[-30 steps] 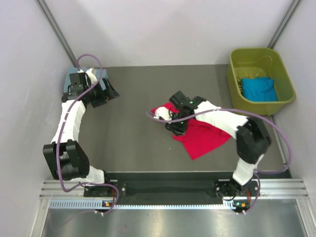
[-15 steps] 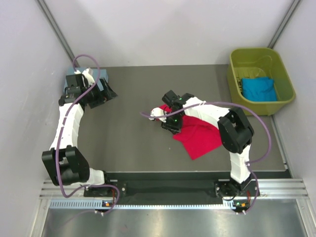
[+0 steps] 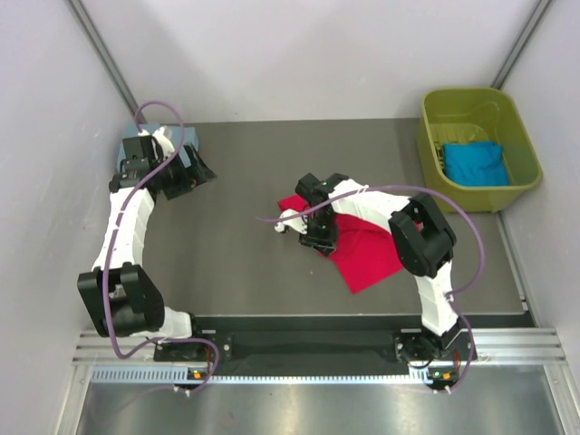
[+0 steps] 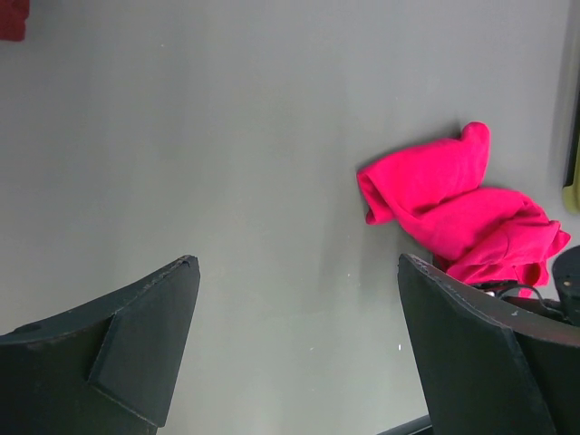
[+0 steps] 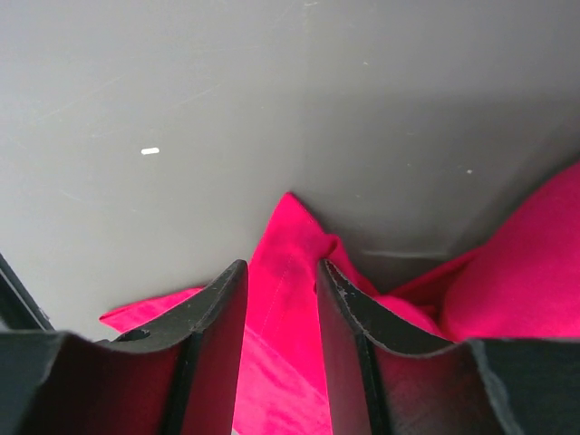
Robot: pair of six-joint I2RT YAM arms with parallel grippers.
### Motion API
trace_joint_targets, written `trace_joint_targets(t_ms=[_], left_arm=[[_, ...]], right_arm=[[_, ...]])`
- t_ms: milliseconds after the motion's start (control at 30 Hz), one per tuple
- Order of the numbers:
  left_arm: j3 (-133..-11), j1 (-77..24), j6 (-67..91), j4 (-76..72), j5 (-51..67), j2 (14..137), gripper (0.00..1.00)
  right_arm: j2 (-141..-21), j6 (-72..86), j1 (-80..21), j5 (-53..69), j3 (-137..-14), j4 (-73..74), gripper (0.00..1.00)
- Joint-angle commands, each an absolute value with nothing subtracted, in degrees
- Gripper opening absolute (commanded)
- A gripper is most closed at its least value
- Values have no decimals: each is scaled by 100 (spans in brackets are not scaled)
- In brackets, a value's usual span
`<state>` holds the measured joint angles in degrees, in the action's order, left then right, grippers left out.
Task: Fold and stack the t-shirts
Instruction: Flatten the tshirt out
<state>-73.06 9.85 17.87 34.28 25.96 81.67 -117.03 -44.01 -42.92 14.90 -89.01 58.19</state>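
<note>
The bright red t-shirt (image 3: 373,252) lies crumpled at the table's middle, and also shows in the left wrist view (image 4: 435,195). My right gripper (image 3: 317,237) is over its left part, partly open around a raised fold of the red cloth (image 5: 290,272), which stands between its jaws (image 5: 279,267). My left gripper (image 3: 201,172) is open and empty at the back left, above bare table (image 4: 299,263). A dusty blue-grey t-shirt (image 3: 186,140) lies under the left arm. A bright blue t-shirt (image 3: 476,163) lies in the tub. A dark red patch (image 4: 11,18) shows at the left wrist view's corner.
The olive-green plastic tub (image 3: 426,136) stands at the back right against the wall. White walls close in the table on the left, back and right. A black rail (image 3: 308,322) runs along the near edge.
My right arm's elbow has swung left, and the gripper has turned and shifted slightly nearer on the red t-shirt. The left arm has barely moved.
</note>
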Motion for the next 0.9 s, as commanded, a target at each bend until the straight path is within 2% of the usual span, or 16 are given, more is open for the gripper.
trace_joint_targets(t_ms=[0,367,767,833,867], left_arm=[[-7400,1028,1775,3313,2663,8121,95],[-7269,1090,1758,3331,2628,8007,95],[-7233,1134,1828,3270,2689,8016,95],[-7225,1142,1837,3261,2689,8024,95],[-7216,1143,1837,3261,2689,8016,95]], right_arm=[[-11830,-4535,-4368,1644,-9193,5986,37],[-12085,-4491,-4377,1714,-9580,5933,36],[-11909,-4605,-4491,1670,-9167,5933,36],[-12023,-4623,-4570,1626,-9106,5950,35],[-12050,-4614,-4605,1635,-9097,5924,27]])
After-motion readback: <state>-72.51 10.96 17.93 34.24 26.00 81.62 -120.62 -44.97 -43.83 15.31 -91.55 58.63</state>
